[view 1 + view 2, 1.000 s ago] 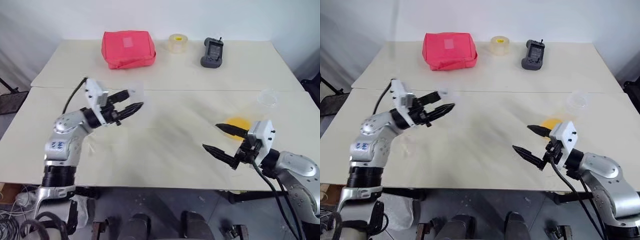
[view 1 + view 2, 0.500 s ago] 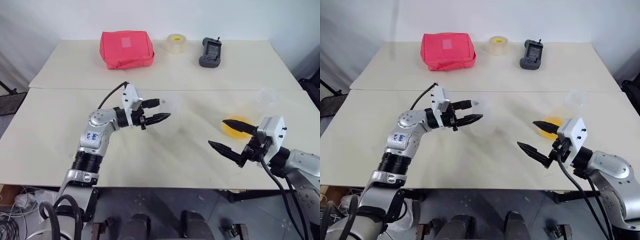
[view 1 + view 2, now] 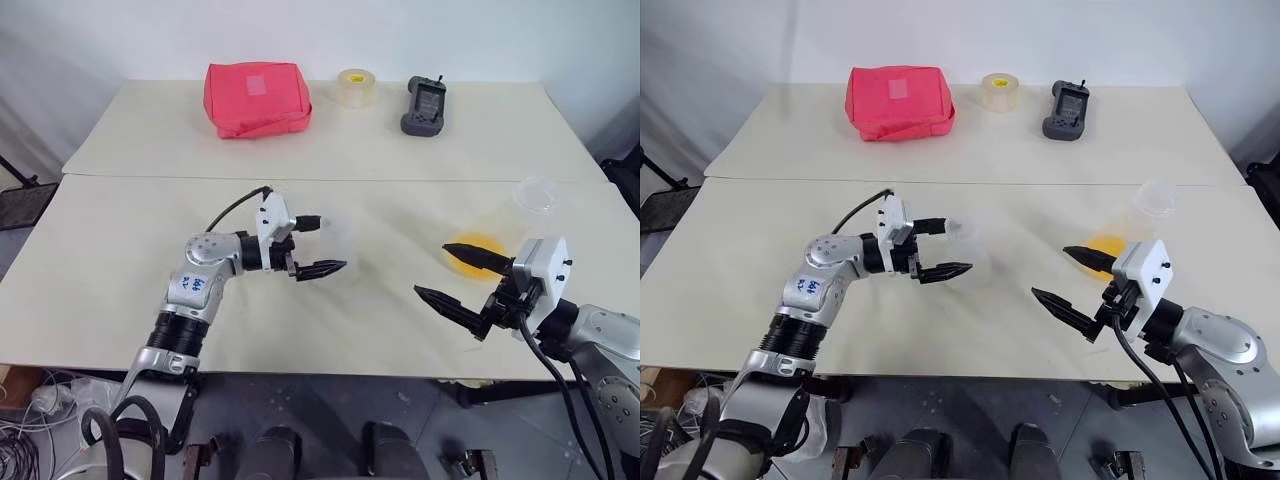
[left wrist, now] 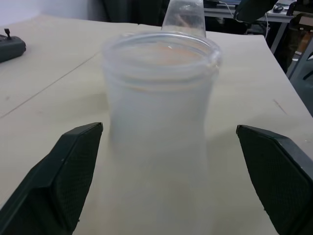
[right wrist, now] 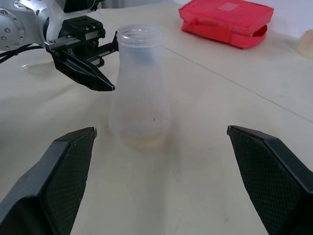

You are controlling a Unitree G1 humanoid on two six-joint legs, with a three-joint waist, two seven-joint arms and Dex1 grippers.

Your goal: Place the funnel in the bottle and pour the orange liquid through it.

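The bottle [image 5: 139,93], a clear empty conical flask, stands upright on the table [image 3: 120,230] near the middle. My left gripper [image 3: 331,241] is open around it, one black finger on each side, neither touching the glass. To the right stands a broader clear flask [image 3: 535,196] with the orange liquid [image 3: 474,256] pooled in its base. My right gripper [image 3: 431,269] is open just left of that flask, with nothing between its fingers. I cannot make out the funnel for certain; a faint see-through shape [image 5: 30,68] lies on the table by the left forearm.
At the back of the table sit a red pouch [image 3: 256,98], a roll of clear tape [image 3: 353,87] and a black handheld device [image 3: 425,104]. A seam [image 3: 450,181] runs across between the two tabletops. The front edge is close under both arms.
My left arm carried the bottle to the right and down, set it on the table and opened its fingers off it. The right arm has stayed where it was.
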